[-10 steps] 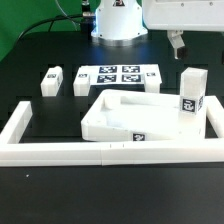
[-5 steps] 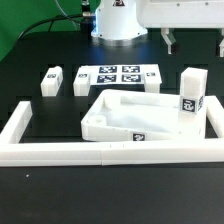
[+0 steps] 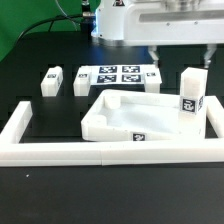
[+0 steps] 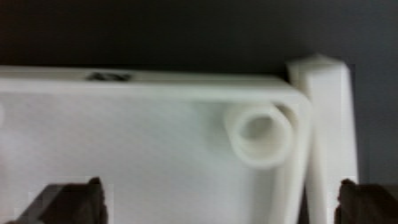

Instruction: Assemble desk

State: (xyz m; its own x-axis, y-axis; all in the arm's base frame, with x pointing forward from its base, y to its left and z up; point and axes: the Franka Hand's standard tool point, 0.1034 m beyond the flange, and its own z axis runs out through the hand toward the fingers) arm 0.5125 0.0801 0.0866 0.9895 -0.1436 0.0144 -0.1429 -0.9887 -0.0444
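Observation:
The desk top [image 3: 128, 116], a white tray with a raised rim, lies inside the border wall. In the wrist view its top [image 4: 125, 130] fills the lower left, with a round corner socket [image 4: 263, 135] beside the rim. My gripper [image 3: 180, 54] hangs open above the tray's back right corner, holding nothing. Both dark fingertips [image 4: 71, 200] straddle the corner from wide apart around the gripper's middle [image 4: 214, 205]. One tagged leg [image 3: 192, 92] stands upright by the tray's right side. Three more legs [image 3: 51, 79] [image 3: 84, 81] [image 3: 152, 79] lie at the back.
A low white U-shaped border wall [image 3: 110, 152] rings the tray in front and at both sides. The marker board [image 3: 116, 75] lies flat behind the tray. The robot base [image 3: 118, 25] stands at the back, with a cable at the back left.
The gripper has moved toward the exterior view's left and lower, from the upper right edge to above the tray's back right corner. It stayed open. The parts have not moved.

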